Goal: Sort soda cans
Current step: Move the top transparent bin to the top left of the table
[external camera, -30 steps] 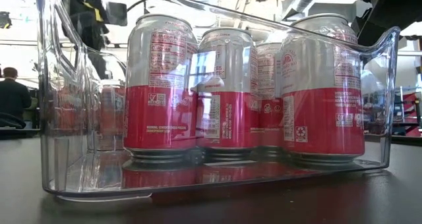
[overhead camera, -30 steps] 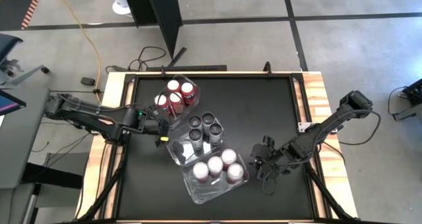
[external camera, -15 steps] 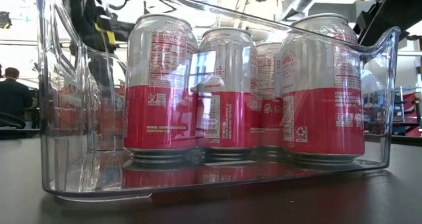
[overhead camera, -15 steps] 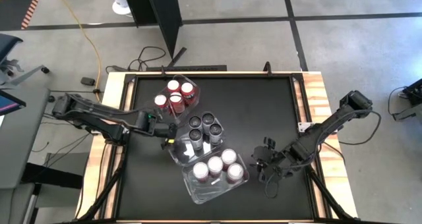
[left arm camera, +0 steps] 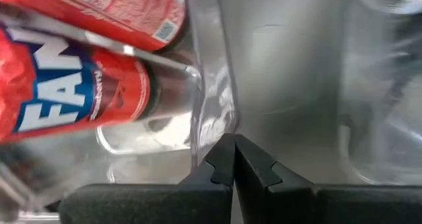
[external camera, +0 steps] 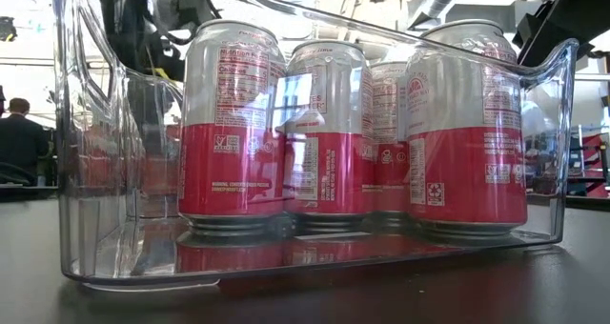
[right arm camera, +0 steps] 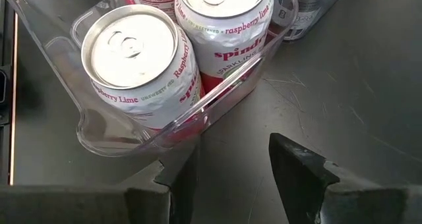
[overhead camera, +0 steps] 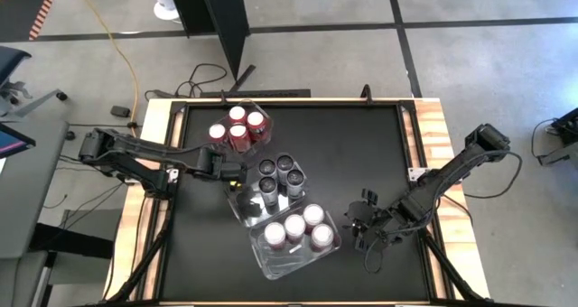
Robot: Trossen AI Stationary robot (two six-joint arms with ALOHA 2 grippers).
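Note:
Three clear tubs stand on the black table. The far one (overhead camera: 249,106) holds several red cans (overhead camera: 238,134), the middle one several dark cans (overhead camera: 275,174), and the near one (external camera: 86,172) several white-and-red cans (overhead camera: 296,230). My left gripper (overhead camera: 237,174) is shut and low, between the red-can tub and the dark-can tub. In the left wrist view (left arm camera: 233,145) its tips sit next to the red-can tub's corner wall (left arm camera: 198,118). My right gripper (overhead camera: 354,224) is open and empty, just right of the near tub (right arm camera: 132,145). My left gripper's shut fingers (left arm camera: 224,159) stand right beside the corner wall of the red-can tub, level with the table. I cannot tell whether they touch it.
The three tubs form a slanted row from far left to near centre. Bare black table lies to their right and at the far right. Wooden rails edge the table on both sides. A person (external camera: 14,133) shows in the room beyond.
My left gripper has moved toward the table's right, in toward the gap between the red-can tub and the dark-can tub.

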